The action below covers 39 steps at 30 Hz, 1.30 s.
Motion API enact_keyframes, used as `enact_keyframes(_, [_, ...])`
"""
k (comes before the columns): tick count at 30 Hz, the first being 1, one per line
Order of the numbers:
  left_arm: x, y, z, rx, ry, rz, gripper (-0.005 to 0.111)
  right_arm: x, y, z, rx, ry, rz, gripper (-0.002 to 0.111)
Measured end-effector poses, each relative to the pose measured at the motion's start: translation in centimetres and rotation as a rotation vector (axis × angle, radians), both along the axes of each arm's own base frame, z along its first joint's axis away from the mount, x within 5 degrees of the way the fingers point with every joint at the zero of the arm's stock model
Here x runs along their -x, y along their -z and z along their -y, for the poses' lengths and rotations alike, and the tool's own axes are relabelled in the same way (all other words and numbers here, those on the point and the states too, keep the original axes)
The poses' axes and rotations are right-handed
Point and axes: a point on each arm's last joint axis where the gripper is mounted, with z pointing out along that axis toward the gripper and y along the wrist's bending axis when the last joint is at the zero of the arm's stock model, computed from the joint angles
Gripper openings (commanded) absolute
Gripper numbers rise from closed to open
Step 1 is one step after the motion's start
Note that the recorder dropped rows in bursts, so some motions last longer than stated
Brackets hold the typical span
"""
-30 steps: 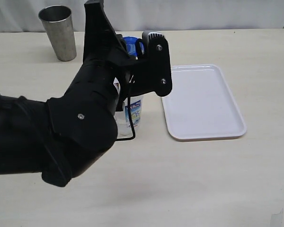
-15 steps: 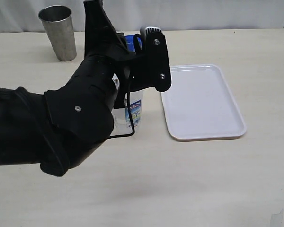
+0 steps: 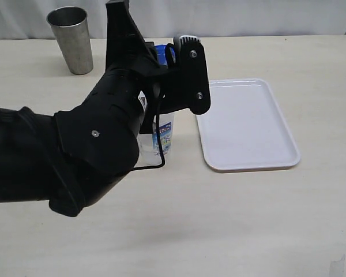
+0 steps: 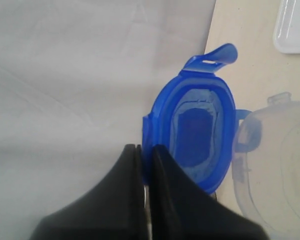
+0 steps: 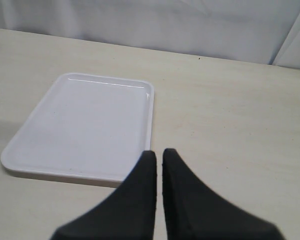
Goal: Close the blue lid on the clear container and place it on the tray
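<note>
Up close, we see the left gripper (image 4: 145,152) pinched nearly shut on the rim of the blue lid (image 4: 195,135), which it holds on edge with one snap flap sticking out. The lid hangs over the mouth of the clear container (image 3: 164,135), and we cannot tell whether the two touch. The container stands upright on the table (image 3: 248,231), just beside the white tray (image 3: 248,124) and not on it. We find the right gripper (image 5: 159,155) with its jaws pressed together on nothing, hovering well away from the tray. A steel cup (image 3: 72,39) stands well apart at the back.
</note>
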Motion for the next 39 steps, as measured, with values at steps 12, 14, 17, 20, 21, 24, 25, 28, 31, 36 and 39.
enact_keyframes(12, [0.5, -0.1, 0.2, -0.024, 0.006, 0.02, 0.0, 0.0, 0.0, 0.0, 0.0, 0.0, 0.0, 0.005])
enact_keyframes(14, [0.6, -0.2, 0.3, -0.026, 0.005, 0.025, 0.0, 0.0, 0.0, 0.0, 0.0, 0.0, 0.0, 0.005])
enact_keyframes(17, [0.5, -0.2, 0.2, -0.029, 0.0, 0.029, 0.0, 0.0, 0.0, 0.0, 0.0, 0.0, 0.0, 0.005])
enact_keyframes(20, [0.5, -0.2, 0.2, -0.029, 0.0, 0.029, 0.0, 0.0, 0.0, 0.0, 0.0, 0.0, 0.0, 0.005])
enact_keyframes(21, [0.5, -0.2, 0.2, -0.029, 0.0, 0.029, 0.0, 0.0, 0.0, 0.0, 0.0, 0.0, 0.0, 0.005])
enact_keyframes(24, [0.5, -0.2, 0.2, -0.031, 0.0, 0.03, 0.0, 0.0, 0.0, 0.0, 0.0, 0.0, 0.0, 0.005])
enact_keyframes(25, [0.5, -0.2, 0.2, -0.031, -0.001, 0.031, 0.0, 0.0, 0.0, 0.0, 0.0, 0.0, 0.0, 0.005])
enact_keyframes(28, [0.5, -0.3, 0.2, -0.028, -0.006, 0.035, 0.0, 0.0, 0.0, 0.0, 0.0, 0.0, 0.0, 0.005])
enact_keyframes(31, [0.5, -0.3, 0.2, -0.021, -0.009, 0.034, 0.0, 0.0, 0.0, 0.0, 0.0, 0.0, 0.0, 0.005])
enact_keyframes(36, [-0.6, -0.3, -0.7, 0.004, -0.053, 0.028, 0.0, 0.0, 0.0, 0.0, 0.0, 0.0, 0.0, 0.005])
enact_keyframes(39, [-1.1, -0.3, -1.1, 0.01, -0.076, 0.028, 0.0, 0.0, 0.0, 0.0, 0.0, 0.0, 0.0, 0.005])
